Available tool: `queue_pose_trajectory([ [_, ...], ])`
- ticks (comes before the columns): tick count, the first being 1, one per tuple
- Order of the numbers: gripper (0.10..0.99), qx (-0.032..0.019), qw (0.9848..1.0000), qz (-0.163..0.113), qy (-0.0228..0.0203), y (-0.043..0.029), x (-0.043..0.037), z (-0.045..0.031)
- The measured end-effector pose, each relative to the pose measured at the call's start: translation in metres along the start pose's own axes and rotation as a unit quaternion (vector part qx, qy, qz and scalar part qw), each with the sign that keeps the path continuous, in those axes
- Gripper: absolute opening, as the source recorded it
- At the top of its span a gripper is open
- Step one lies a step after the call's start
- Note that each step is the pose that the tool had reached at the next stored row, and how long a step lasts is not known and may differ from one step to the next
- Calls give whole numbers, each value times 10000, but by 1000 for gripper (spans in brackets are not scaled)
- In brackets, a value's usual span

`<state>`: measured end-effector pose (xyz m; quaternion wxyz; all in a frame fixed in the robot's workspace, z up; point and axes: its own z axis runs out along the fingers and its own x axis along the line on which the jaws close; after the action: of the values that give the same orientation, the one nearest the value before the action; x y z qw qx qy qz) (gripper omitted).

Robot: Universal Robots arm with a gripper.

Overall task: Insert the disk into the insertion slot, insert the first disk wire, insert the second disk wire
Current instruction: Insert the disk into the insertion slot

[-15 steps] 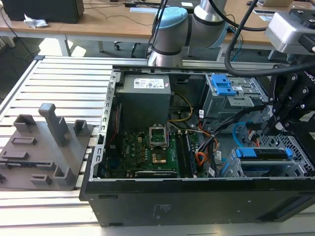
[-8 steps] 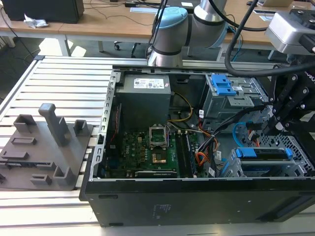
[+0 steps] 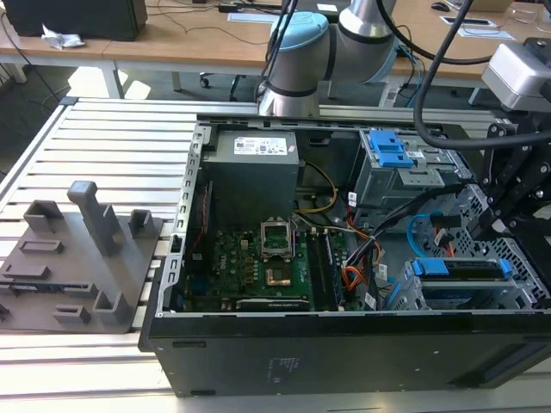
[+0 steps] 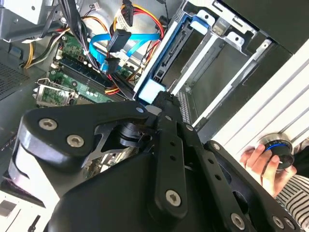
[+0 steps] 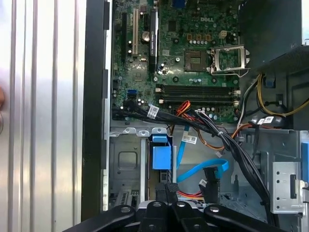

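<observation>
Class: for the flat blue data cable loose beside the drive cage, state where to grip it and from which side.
Best its rigid black connector, across the flat faces, coming down through the open case; the blue ribbon would likely flex.

Next to the green motherboard (image 3: 250, 258), the insertion slot (image 3: 527, 274) is dull grey perforated sheet metal; the disk (image 3: 456, 268) has a smooth blue plastic frame.
</observation>
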<state>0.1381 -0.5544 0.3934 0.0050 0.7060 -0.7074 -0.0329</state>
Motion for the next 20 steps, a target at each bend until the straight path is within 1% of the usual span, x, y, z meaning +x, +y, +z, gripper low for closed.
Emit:
queue_pose_trajectory([
  [2,106,0,10000,1,0,-3,1,37],
  [4,106,0,10000,-1,-1,-12,6,94],
  [7,106,0,10000,0,-1,-29,20,153],
  [12,106,0,10000,0,1,-36,28,253],
  [20,106,0,10000,0,0,-36,29,256],
])
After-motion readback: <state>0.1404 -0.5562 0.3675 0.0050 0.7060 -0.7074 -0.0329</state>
